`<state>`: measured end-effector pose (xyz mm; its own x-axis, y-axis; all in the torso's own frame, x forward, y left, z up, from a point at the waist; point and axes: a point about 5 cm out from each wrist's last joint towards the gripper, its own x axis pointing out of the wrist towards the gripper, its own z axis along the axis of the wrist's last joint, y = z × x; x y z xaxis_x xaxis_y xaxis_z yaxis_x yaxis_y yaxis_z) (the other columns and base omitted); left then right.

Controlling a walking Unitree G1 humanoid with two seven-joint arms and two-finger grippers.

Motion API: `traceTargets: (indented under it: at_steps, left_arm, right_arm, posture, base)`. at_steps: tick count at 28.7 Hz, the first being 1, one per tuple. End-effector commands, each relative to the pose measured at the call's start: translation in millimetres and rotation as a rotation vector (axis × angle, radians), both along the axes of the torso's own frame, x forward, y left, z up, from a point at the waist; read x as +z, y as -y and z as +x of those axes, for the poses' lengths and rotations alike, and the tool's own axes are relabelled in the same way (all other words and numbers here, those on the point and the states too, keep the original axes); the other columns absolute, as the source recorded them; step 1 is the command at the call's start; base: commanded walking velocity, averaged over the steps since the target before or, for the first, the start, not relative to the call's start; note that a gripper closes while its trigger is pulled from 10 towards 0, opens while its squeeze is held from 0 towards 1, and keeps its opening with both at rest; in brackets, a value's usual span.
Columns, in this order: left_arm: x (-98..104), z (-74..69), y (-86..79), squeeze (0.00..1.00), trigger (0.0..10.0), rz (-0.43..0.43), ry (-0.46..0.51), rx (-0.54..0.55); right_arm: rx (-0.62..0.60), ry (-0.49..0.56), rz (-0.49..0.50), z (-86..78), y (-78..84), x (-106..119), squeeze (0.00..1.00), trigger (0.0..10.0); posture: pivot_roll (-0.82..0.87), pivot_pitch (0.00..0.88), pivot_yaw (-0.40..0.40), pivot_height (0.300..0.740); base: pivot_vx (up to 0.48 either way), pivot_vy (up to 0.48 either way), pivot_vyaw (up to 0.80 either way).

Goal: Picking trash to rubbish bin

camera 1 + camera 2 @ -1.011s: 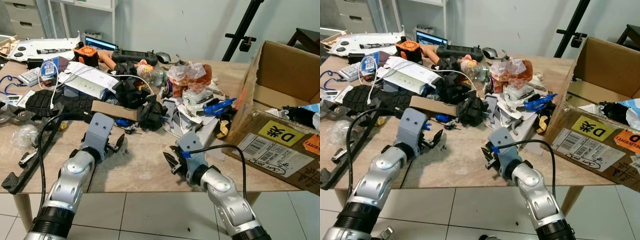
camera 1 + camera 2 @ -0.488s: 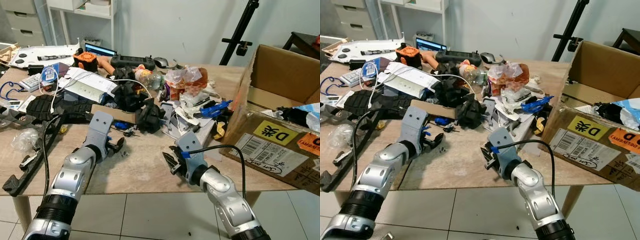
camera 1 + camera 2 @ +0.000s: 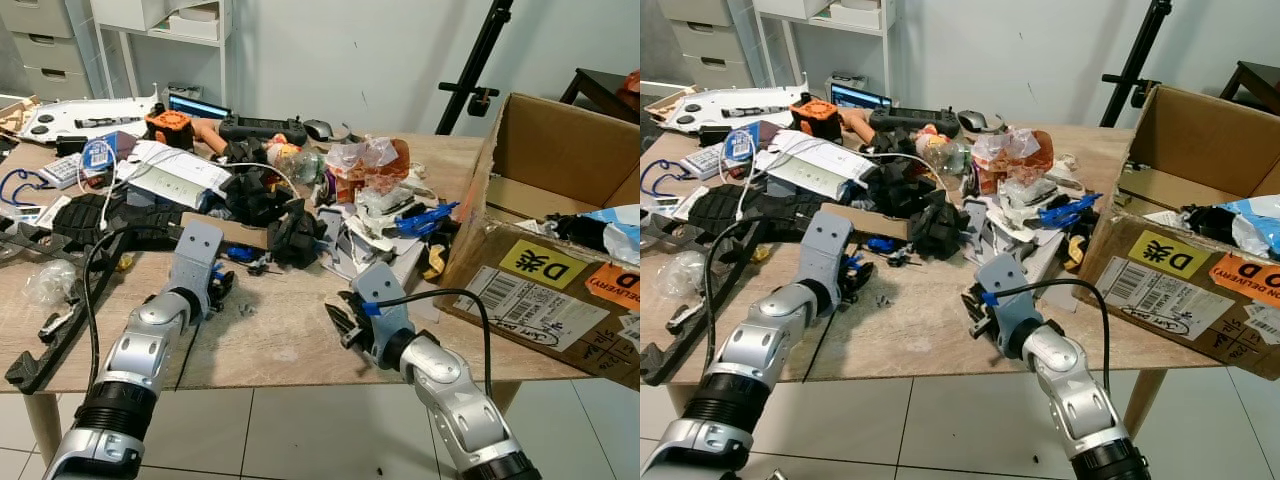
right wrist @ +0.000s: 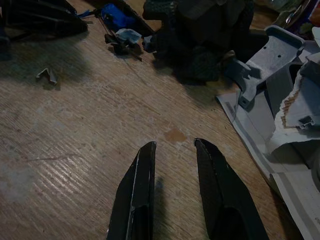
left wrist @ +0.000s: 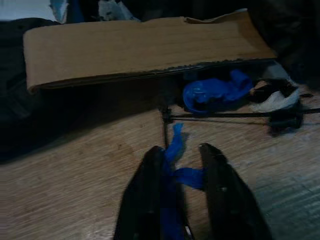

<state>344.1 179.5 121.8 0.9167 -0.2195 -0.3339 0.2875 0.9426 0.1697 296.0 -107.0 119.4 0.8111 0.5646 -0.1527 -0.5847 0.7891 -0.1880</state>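
I'm working over a light wooden table with clutter heaped along its far half and a big open brown cardboard box on its right end, which I take to be the rubbish bin (it already has wrappers and black scraps inside).

My left gripper sits near the middle of the table, just short of the junk pile, its two black fingers parted around a long thin black stick with a strip of blue plastic film tied on it. In the left wrist view the strip runs up between the fingers, with its free end poking out past the tips towards a flat brown cardboard strip and a small crumpled blue wad tucked under that strip's edge.

I judge the stick to be nearly weightless, stiff and straight, with only the blue strip soft. It won't break, but it could slide out of a loose pinch or swing on the way across. There is no hold yet; the strip only lies between the open fingers. The strip looks twisted, glossy, saturated blue, a torn ribbon rather than a sheet. A thin black rod lies across the table just beyond it, so I'd lift straight up to avoid snagging it.

My right gripper hovers over bare wood near the front edge, fingers parted and empty.
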Motion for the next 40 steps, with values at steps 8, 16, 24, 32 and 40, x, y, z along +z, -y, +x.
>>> traceTargets:
  at_steps: [8, 16, 24, 32, 40]
  left_arm:
    - [-0.4, -0.4, -14.1, 0.0, 0.0, 0.05, 0.037, 0.046]
    - [20.9, -0.5, -25.3, 0.0, 0.0, -0.054, 0.168, 0.03]
    - [74.9, -18.4, -19.4, 0.0, 0.0, -0.511, 0.432, -0.22]
    - [99.8, -19.6, -18.1, 0.0, 0.0, -0.708, 0.567, -0.216]
    - [107.0, -15.3, 3.8, 0.0, 0.0, -0.743, 0.596, -0.209]
  right_arm:
    - [-0.016, 0.004, -0.01, 1.0, 5.0, -0.2, 0.0, 10.0]
    - [-0.021, 0.004, -0.008, 1.5, 6.2, 0.5, 0.0, 10.0]
    - [-0.014, 0.009, 0.0, 3.7, 2.8, 3.1, 0.0, 10.0]
    - [-0.019, 0.056, 0.095, 7.9, -1.0, 20.9, 0.0, 10.0]
    - [0.044, 0.245, 0.522, 12.6, -11.3, 84.7, 0.0, 10.0]
  posture:
    - [-0.02, 0.094, -0.076, 0.74]
    - [-0.02, 0.099, -0.078, 0.74]
    - [-0.01, 0.106, -0.084, 0.74]
    - [-0.01, 0.113, -0.089, 0.74]
    - [-0.01, 0.122, -0.096, 0.74]
  base:
    - [0.0, 0.0, 0.0]
    - [0.0, 0.0, 0.0]
    - [0.0, 0.0, 0.0]
    - [0.0, 0.0, 0.0]
    - [0.0, 0.0, 0.0]
